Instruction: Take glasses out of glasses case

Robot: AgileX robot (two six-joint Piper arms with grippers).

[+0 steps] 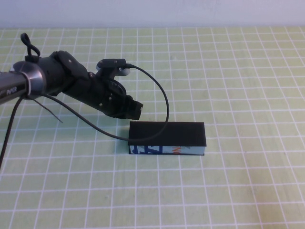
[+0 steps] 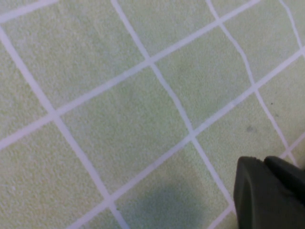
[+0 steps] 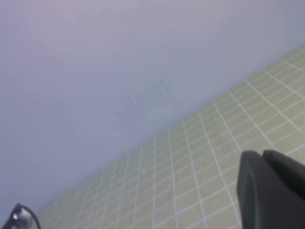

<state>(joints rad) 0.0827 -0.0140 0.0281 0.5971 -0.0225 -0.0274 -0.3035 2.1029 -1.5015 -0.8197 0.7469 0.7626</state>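
The glasses case [image 1: 167,138] sits lid-down on the table [image 1: 238,71], so nothing is out yet. The left claw [image 1: 135,109] hovers just behind its left end, apparently pressed together. The right claw [image 3: 271,191] is moving elsewhere; its grip is unclear.

- The rectangular matte black glasses case [image 1: 167,133] with its pale blue printed front lies with its flat lid down, so whatever is inside is hidden.
- The left gripper [image 1: 135,109], black, is low over the green gridded mat [image 1: 238,71] just behind the case's left end; its fingertips are too dark and foreshortened in the high view to tell apart, and the left wrist view [image 2: 269,193] cuts them off at the corner.
- The right gripper [image 3: 271,188] shows only as a blurred dark shape cut by the right wrist view's edge; the high view does not show it.
- The left arm runs off the high view's left edge.
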